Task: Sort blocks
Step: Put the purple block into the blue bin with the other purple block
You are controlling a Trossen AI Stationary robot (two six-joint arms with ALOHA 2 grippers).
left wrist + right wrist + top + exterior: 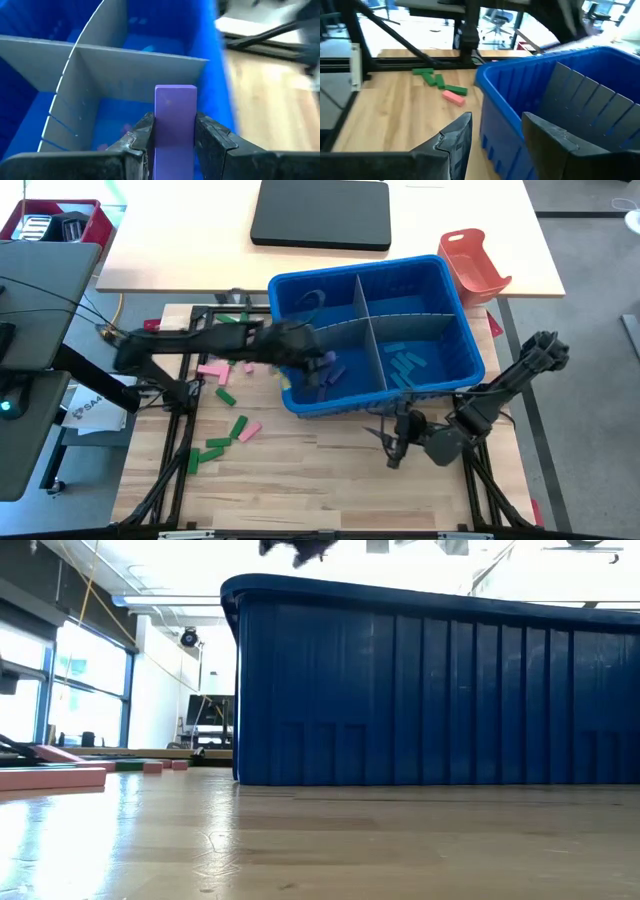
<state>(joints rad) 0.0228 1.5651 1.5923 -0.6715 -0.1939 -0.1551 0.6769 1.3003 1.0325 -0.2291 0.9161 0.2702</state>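
High view. I log 1 blue bin on the wooden counter, split by a grey divider into 4 compartments. My left gripper reaches in from 9 o'clock and hangs over the compartment at 7 o'clock, where purple blocks lie. Blue blocks sit in the compartment at 5 o'clock. Loose on the counter at 9 o'clock of the bin: pink blocks and green blocks, more of both trailing toward 7 o'clock. My right gripper waits above the counter at 6 o'clock of the bin, just beside its wall. An orange-red tray stands at 1 o'clock, a dark laptop at 12 o'clock.

Low view. The bin's wall fills most of it; several pink blocks lie at 9 o'clock.

Left wrist view. The jaws are closed on 1 purple block, held upright above the bin's interior, near the divider.

Right wrist view. The jaws stand apart with nothing between them, beside the bin's outer wall; green blocks and 1 pink block lie farther off on the counter.
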